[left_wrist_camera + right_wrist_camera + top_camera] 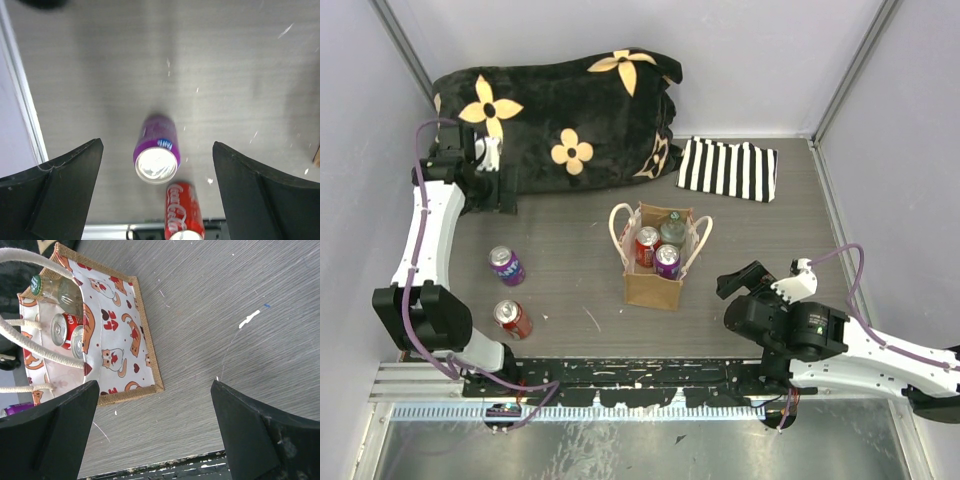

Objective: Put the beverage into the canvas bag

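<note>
**Purple can next, left arm lining up**

Over by the far-left corner, the left gripper (157, 145) hangs high, fingers spread wide, nothing between them. Its wrist view looks down on the purple can (507, 265), and the red can (512, 318) stands just beyond it toward the front edge. Purple looks like the pick: drop centred, close on the body below the rim, and keep clear of the red one. The left edge is tight, with open desk to the right.

Mid-desk, the canvas bag (655, 258) stands open, already carrying packed cans (667, 261) and a green-capped bottle (672, 228). Room inside looks scarce, so lower straight down between the looped handles (40, 345).

Toward the front-right corner, the right gripper (744, 279) waits near the bag, fingers apart and empty. That could crowd the approach.
</note>
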Available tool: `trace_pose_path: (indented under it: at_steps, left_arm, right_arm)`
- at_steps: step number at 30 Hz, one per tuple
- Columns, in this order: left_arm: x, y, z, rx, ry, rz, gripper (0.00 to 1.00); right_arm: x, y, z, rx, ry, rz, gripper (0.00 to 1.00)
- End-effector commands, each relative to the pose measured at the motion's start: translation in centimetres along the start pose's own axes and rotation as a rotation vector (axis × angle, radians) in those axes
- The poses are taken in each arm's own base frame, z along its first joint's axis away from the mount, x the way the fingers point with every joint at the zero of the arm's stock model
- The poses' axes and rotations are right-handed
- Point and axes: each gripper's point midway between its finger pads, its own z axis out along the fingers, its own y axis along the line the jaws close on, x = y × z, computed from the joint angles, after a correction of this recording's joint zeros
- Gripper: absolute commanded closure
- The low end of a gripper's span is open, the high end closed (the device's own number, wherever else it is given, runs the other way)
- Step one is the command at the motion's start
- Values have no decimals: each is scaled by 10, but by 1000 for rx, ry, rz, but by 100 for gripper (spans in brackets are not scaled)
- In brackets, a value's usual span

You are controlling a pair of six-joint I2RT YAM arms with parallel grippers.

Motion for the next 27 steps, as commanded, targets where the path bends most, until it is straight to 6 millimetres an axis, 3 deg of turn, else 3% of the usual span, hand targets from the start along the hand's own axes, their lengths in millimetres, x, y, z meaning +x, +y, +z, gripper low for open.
trace_pose_path:
  at_steps: [1, 14, 27]
  left_arm:
    - [59, 2, -7, 106, 190, 3, 2]
    - [131, 0, 31, 177, 464, 35, 2]
    - [155, 13, 50, 109, 522, 66, 0]
  right_arm:
    - [-2, 6, -1, -32, -7, 38, 0]
    - [-4, 6, -2, -42, -4, 45, 0]
    - [-5, -1, -1, -36, -6, 63, 0]
